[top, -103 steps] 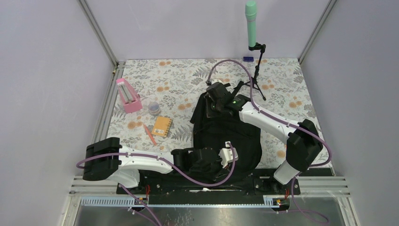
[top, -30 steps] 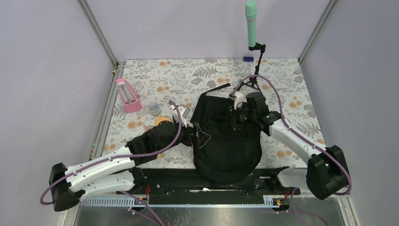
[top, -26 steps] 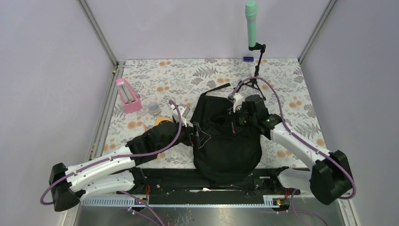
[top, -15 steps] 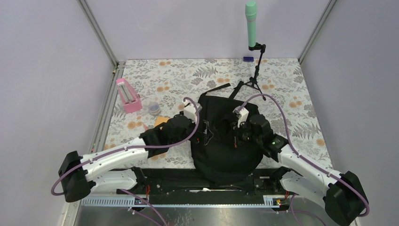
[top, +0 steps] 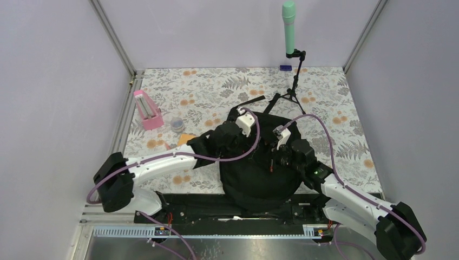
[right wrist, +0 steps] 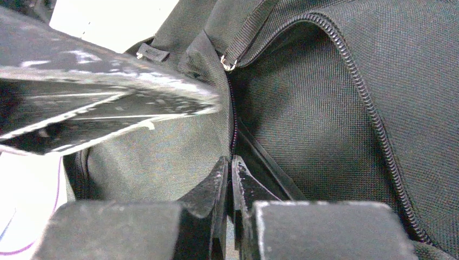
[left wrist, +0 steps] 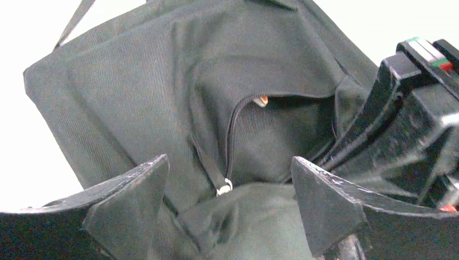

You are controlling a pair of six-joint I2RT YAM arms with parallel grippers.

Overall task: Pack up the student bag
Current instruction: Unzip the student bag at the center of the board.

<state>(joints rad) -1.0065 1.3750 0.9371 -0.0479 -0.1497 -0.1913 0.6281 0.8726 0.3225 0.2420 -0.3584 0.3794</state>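
The student bag [top: 260, 184], a soft black backpack, lies at the near middle of the table. My left gripper [top: 250, 145] hovers over its upper left part. Seen from the left wrist, that left gripper [left wrist: 230, 203] is open, with bunched fabric of the bag [left wrist: 135, 92] and a zipper pull [left wrist: 223, 188] between the fingers but not pinched. A partly open zipper shows something orange [left wrist: 262, 100] inside. My right gripper [top: 272, 160] is on the bag's middle. From the right wrist, the right gripper [right wrist: 231, 168] is shut at the zipper seam of the bag [right wrist: 325, 108].
A pink holder [top: 147, 110], a small jar [top: 177, 125] and an orange notebook [top: 185, 139], partly hidden by the left arm, lie to the left. A tripod [top: 293, 92] holding a green microphone [top: 289, 27] stands at the back, beside a small blue item [top: 285, 67].
The left arm swung right and now sits over the bag, still open. The right gripper moved nearer along the bag and closed at the zipper seam.
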